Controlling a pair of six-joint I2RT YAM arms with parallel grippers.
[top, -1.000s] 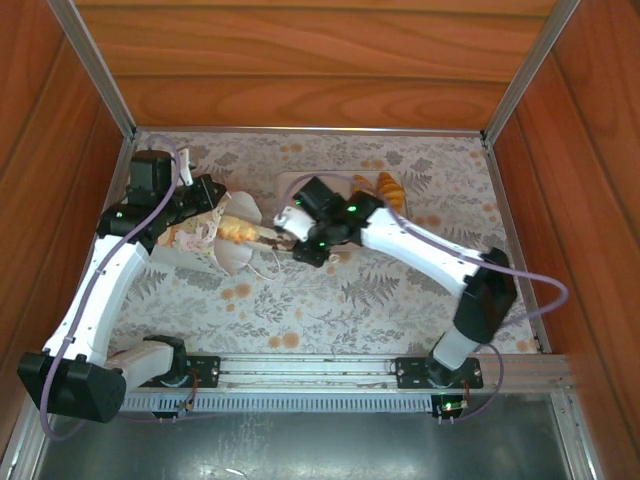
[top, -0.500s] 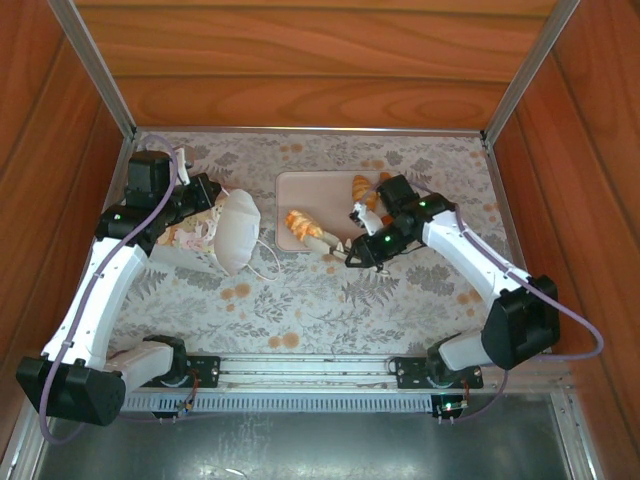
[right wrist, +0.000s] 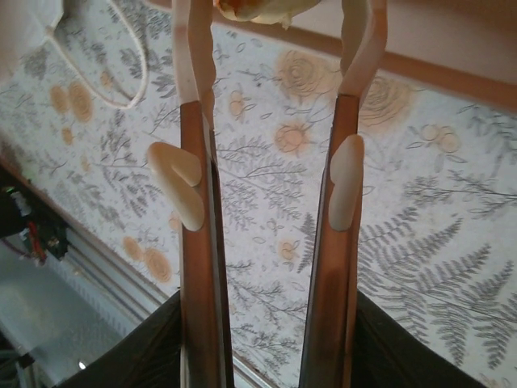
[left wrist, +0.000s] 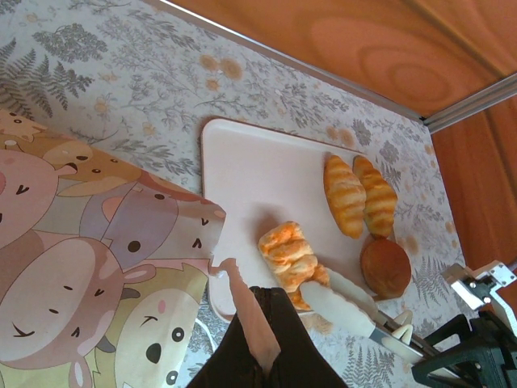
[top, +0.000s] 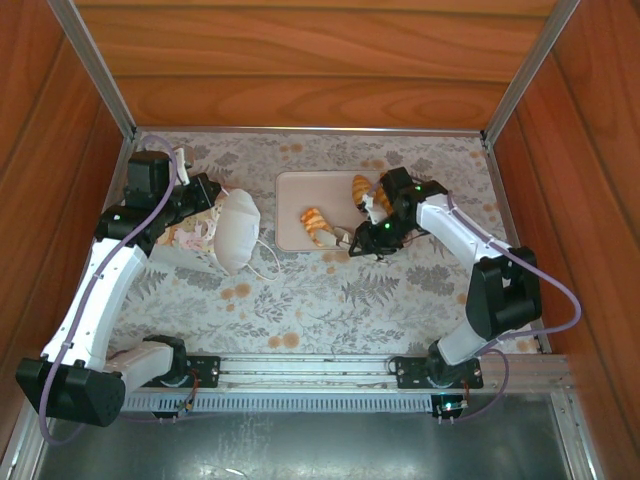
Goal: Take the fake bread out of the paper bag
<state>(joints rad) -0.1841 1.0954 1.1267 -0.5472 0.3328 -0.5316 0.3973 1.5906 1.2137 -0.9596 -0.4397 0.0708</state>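
Looking down on a table [top: 300, 300] with a floral cover, walled by wood panels [top: 300, 60] on three sides, two robot arms reach in from a metal rail [top: 300, 372] at the near edge. The bag [top: 232, 232] lies on its side at the left, apart from the bread, and its cartoon-animal print shows in the left wrist view. The left gripper [top: 207, 205] is clamped tight on the bag's edge, and the left arm covers part of the bag from above. A thin white cord [top: 266, 262] loops from the bag onto the table toward a pale tray [top: 292, 190], which sits just right of the bag. All the bread in sight is on or at the tray. An orange-striped croissant [top: 316, 224] lies near its front edge, two golden croissants [left wrist: 343, 194] lie side by side at its right end, and a dark bun [left wrist: 385, 267] sits just in front of them. The right gripper [top: 342, 238] lies low over the tray's front right corner, jaws parted. Its pale fingers [right wrist: 194, 81] sit either side of the striped croissant, which rests on the tray; whether they touch it I cannot tell. From overhead, the right arm crosses above the bun and golden croissants, hiding part of them.
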